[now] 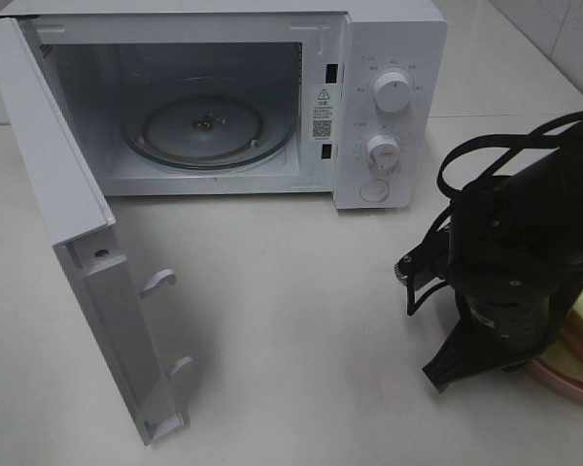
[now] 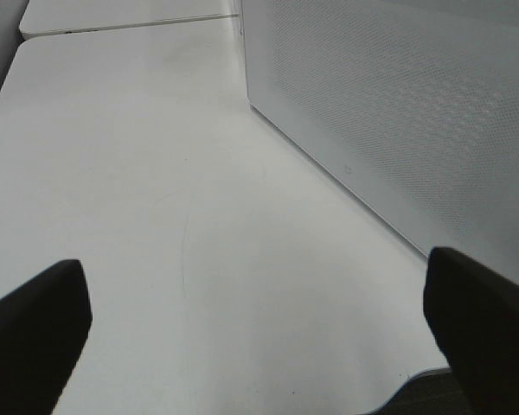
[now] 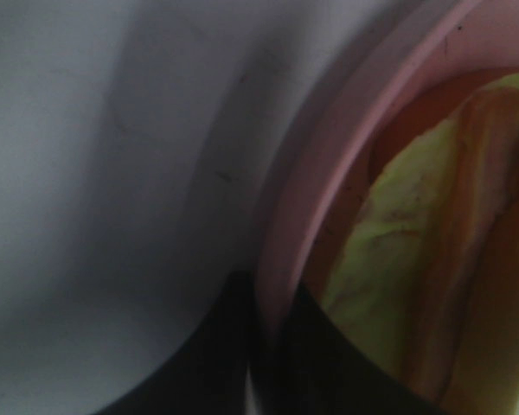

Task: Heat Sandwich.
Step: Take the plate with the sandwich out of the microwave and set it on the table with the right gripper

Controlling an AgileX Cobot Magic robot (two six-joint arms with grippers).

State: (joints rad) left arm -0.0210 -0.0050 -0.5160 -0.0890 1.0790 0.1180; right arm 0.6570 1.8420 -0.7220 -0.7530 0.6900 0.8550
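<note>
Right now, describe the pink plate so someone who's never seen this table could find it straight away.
Start at the white microwave with its door swung open, then look toward the table's near right edge. There the black right gripper straddles the rim of the round pink plate, which carries the sandwich. It is the only pink thing on the white table.

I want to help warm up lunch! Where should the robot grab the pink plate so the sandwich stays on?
Probably by the raised rim of the pink plate, coming from outside its edge. The rim is thin enough to pinch and keeps the sandwich untouched and level. The right claw already sits at the rim, one finger on each side.
</note>
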